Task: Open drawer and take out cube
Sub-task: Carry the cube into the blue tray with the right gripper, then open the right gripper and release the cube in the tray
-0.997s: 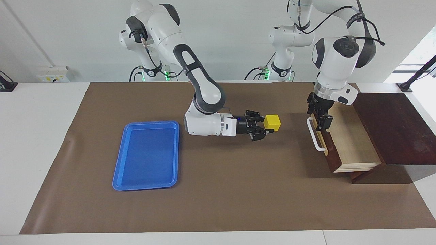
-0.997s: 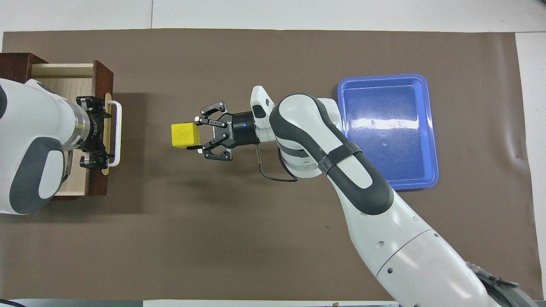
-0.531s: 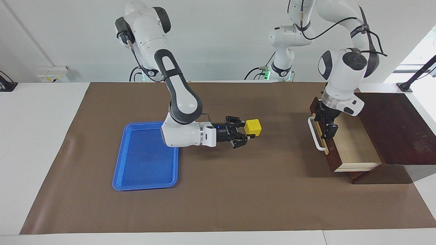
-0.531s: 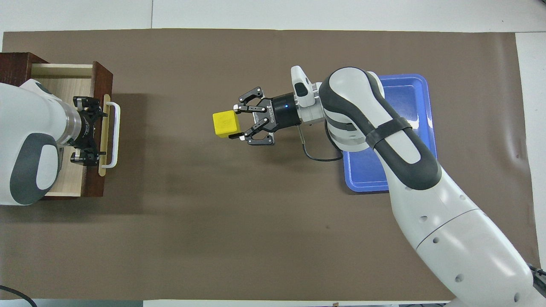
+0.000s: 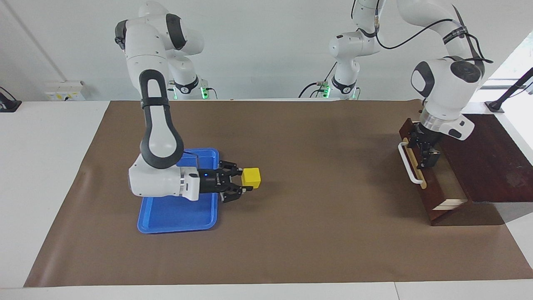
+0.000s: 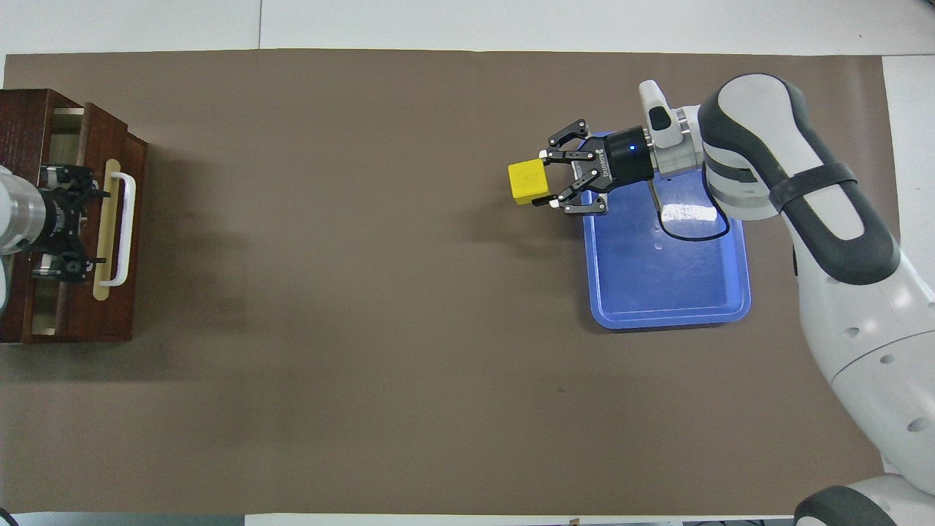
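Observation:
My right gripper [image 5: 248, 180] is shut on the yellow cube [image 5: 251, 176] and holds it well above the brown mat, beside the blue tray's edge that faces the left arm's end; it also shows in the overhead view [image 6: 539, 180] with the cube [image 6: 529, 183]. The drawer [image 5: 421, 187] with its white bar handle [image 5: 410, 164] is pushed almost fully into the dark wooden box [image 5: 487, 158]; only a narrow strip of pale interior shows. My left gripper [image 5: 425, 154] is open, low over the drawer's front edge [image 6: 117, 146].
The flat blue tray [image 5: 175, 214] lies on the mat at the right arm's end, partly under my right wrist. The brown mat [image 5: 316, 233] covers most of the table. The box stands at the left arm's end.
My right gripper carried the cube from the table's middle toward the blue tray. The drawer slid from wide open to nearly shut, and my left gripper moved with it.

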Tool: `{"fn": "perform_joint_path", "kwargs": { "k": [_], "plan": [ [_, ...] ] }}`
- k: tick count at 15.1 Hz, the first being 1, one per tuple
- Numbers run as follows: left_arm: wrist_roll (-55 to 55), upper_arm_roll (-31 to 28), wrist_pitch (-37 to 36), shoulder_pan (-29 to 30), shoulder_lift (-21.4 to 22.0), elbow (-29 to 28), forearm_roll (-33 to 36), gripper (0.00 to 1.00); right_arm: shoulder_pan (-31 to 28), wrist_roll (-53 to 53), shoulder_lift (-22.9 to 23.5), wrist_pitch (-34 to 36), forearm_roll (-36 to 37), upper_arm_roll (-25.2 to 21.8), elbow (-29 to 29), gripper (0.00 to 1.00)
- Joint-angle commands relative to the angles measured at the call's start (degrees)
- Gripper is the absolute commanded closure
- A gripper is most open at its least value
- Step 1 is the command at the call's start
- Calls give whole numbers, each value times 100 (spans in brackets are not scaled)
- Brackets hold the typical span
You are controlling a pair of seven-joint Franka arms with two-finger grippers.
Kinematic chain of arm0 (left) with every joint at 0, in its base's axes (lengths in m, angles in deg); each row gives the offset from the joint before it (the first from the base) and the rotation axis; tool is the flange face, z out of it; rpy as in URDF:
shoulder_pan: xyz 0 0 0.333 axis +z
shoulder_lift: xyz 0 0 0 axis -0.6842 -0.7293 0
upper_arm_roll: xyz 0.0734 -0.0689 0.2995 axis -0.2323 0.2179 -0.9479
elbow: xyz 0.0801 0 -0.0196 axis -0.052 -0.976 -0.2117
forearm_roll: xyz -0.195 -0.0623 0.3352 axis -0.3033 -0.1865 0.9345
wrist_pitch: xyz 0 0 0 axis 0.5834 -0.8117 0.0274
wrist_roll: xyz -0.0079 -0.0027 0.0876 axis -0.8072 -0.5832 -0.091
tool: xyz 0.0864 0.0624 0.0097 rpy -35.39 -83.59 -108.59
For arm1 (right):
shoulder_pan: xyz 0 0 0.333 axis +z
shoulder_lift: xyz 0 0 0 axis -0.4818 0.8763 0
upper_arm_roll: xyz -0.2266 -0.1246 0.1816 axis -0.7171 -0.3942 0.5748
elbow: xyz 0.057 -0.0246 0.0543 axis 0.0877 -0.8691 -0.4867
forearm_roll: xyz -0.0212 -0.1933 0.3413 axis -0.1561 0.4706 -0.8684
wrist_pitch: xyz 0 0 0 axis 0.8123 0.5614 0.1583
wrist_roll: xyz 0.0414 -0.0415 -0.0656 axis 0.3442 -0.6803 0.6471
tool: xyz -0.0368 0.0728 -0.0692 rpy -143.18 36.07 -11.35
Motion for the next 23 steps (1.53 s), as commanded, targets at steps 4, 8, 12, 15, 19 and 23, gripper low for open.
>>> {"fn": "perform_joint_path", "kwargs": {
  "k": [4,8,12,15,19,23],
  "plan": [
    [-541,13,151,453,-136,144,137,0,-944,614,47,342,592,72,-386,100],
    [-584,92,-990,-196,4,960,76,0,-1313,1352,47,352,653,37,-957,100],
    [-951,110,-2456,-883,145,2111,84,0,-1525,1872,12,369,785,10,-1529,100],
    [-2810,180,-3486,-989,294,2456,75,0,-1507,2084,11,360,785,10,-1538,100],
    [-4677,101,-3884,-1120,645,2413,84,0,-1463,2093,3,299,785,1,-1582,100],
    [-4926,-162,-4421,-1314,541,3113,40,0,-1454,2023,-6,307,777,10,-1556,0]
  ]
}}
